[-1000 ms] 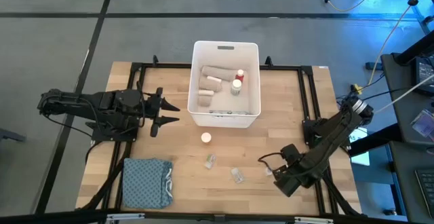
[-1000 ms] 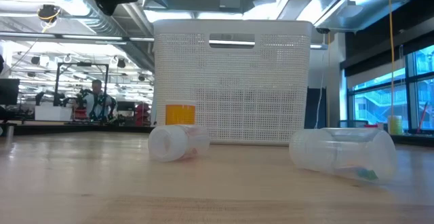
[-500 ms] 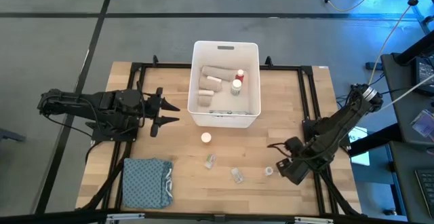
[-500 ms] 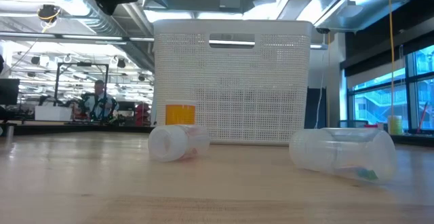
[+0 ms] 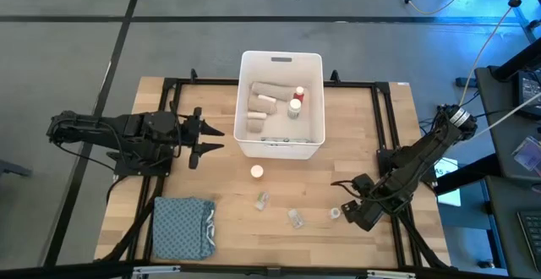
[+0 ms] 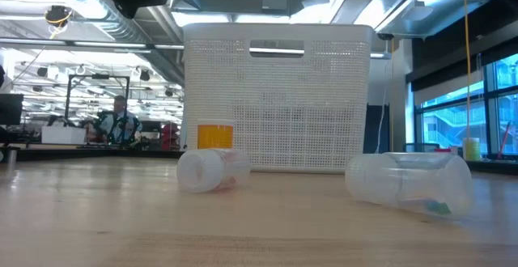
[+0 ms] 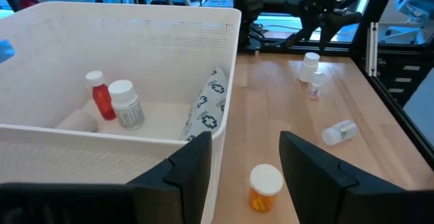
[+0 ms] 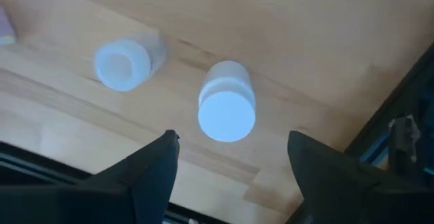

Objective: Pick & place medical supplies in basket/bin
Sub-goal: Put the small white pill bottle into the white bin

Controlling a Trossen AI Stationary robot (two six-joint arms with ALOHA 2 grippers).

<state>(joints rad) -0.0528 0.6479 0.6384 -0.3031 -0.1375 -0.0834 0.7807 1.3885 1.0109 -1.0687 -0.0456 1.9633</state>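
The white basket stands at the table's far middle and holds bandage rolls, a red bottle, a white-capped bottle and a dotted packet. On the table lie an orange bottle, two clear vials and a small white bottle. My right gripper points down over that white bottle, open, with a finger on either side and clear of it. My left gripper hovers open left of the basket.
A folded blue-grey cloth lies at the near left corner. In the low view the basket's perforated wall rises behind the orange bottle and the two lying vials. Bare wood lies between these things.
My right gripper has sunk a little and tipped more steeply down. The small white bottle, hidden under it before, now shows beside its fingers. Nothing on the table has moved.
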